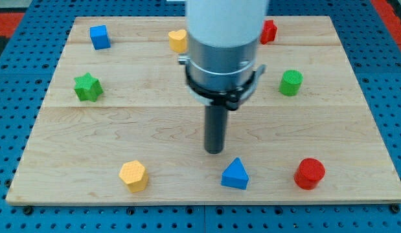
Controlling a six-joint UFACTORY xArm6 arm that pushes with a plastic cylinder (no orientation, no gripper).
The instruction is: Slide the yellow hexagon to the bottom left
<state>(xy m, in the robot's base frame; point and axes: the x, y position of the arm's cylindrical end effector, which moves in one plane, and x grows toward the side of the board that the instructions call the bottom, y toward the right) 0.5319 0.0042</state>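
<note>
The yellow hexagon (133, 175) lies near the board's bottom edge, left of centre. My tip (215, 151) rests on the board to the right of it and a little higher, well apart from it. The tip stands just above and left of a blue triangle (235, 174). The arm's thick white and grey body hangs over the middle top of the board and hides what lies behind it.
A blue cube (100, 36) at top left, a green star (87, 87) at left, a yellow heart-like block (178, 40) at top centre, a red block (269, 31) partly behind the arm, a green cylinder (291, 83) at right, a red cylinder (309, 173) at bottom right. The wooden board (57, 162) lies on a blue perforated surface.
</note>
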